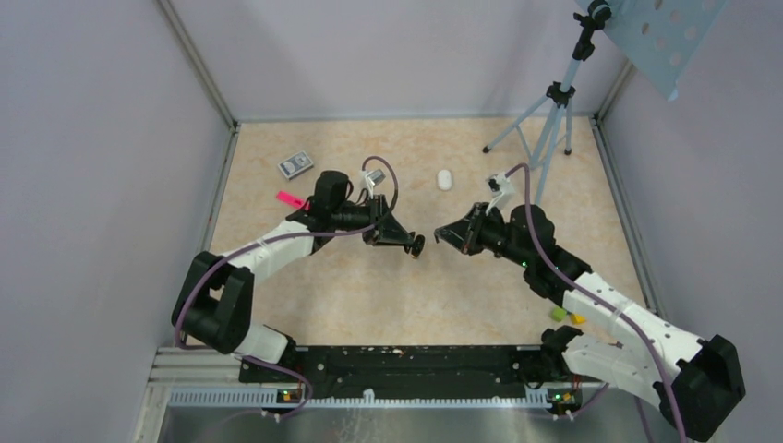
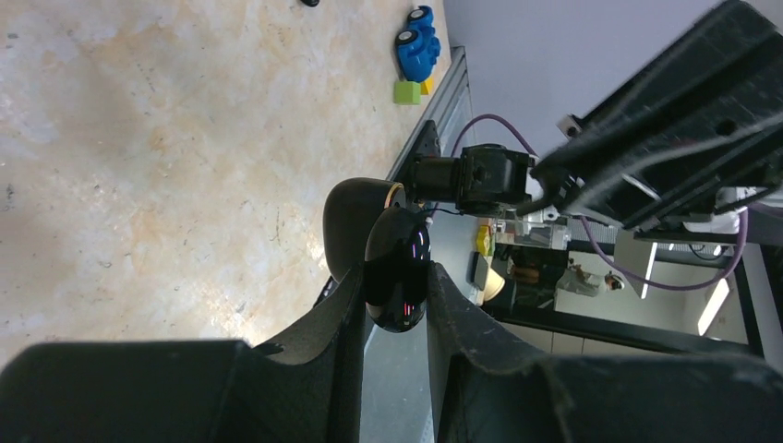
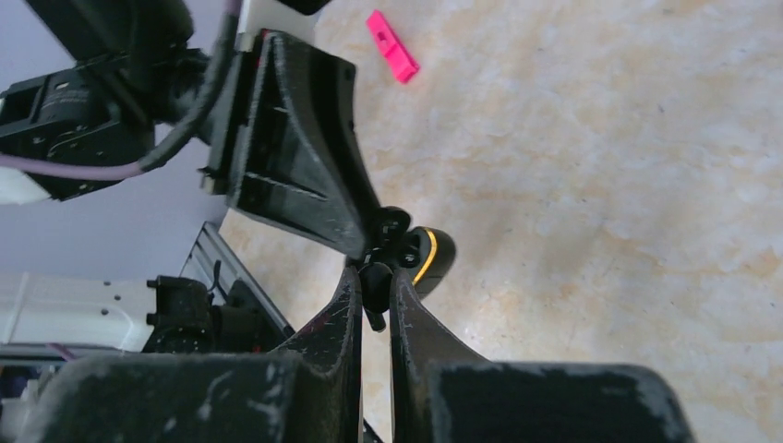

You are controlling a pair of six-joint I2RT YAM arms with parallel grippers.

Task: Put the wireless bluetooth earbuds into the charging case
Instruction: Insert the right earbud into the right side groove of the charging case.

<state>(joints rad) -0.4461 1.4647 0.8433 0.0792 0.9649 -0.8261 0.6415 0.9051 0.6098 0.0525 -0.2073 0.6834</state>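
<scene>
**Black earbud near the open case in mid-air**

We are seeing the left claw (image 2: 395,277) pinching the glossy black charging case (image 2: 397,268) by its sides and holding it up above the surface (image 1: 369,295). Its gold-rimmed lid (image 2: 355,221) is hanging open. The right claw (image 3: 374,272) is squeezing a black earbud (image 3: 372,288) between nearly closed fingertips, with the bud's end a little way from the mouth of the case. We cannot tell whether anything is lying inside the case, as its hollow is facing away or hidden. A white oval thing (image 1: 445,180) and a pink tag (image 1: 291,198) are lying farther back. A blue toy car (image 2: 417,48) and a green block (image 2: 406,91) are sitting near the right arm.
</scene>
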